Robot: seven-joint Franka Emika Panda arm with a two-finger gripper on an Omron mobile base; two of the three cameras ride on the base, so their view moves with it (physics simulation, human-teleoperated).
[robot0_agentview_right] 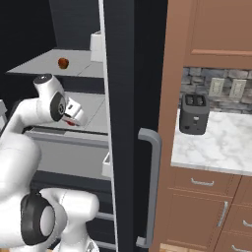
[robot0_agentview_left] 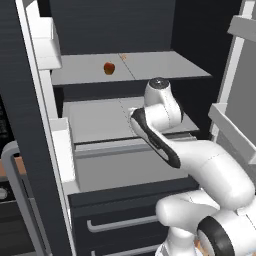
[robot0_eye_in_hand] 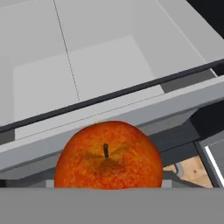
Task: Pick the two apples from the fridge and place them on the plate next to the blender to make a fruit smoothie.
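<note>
You are looking at the white arm's two-finger gripper (robot0_agentview_right: 74, 119) reaching in over the tall dark fridge's pale grey lower shelf (robot0_agentview_left: 95, 117), and the hand view is showing a bright red-orange apple (robot0_eye_in_hand: 108, 155), stem toward the camera, sitting right at the gripper; the jaws are standing partly closed and appearing to hold this apple, though the fingertips themselves are hidden. The dull red-brown apple (robot0_agentview_left: 109, 68) is still resting near the middle of the upper shelf (robot0_agentview_left: 150, 65), untouched. Judging from this, you are early in the task: one apple is being picked, neither is yet placed.
</note>
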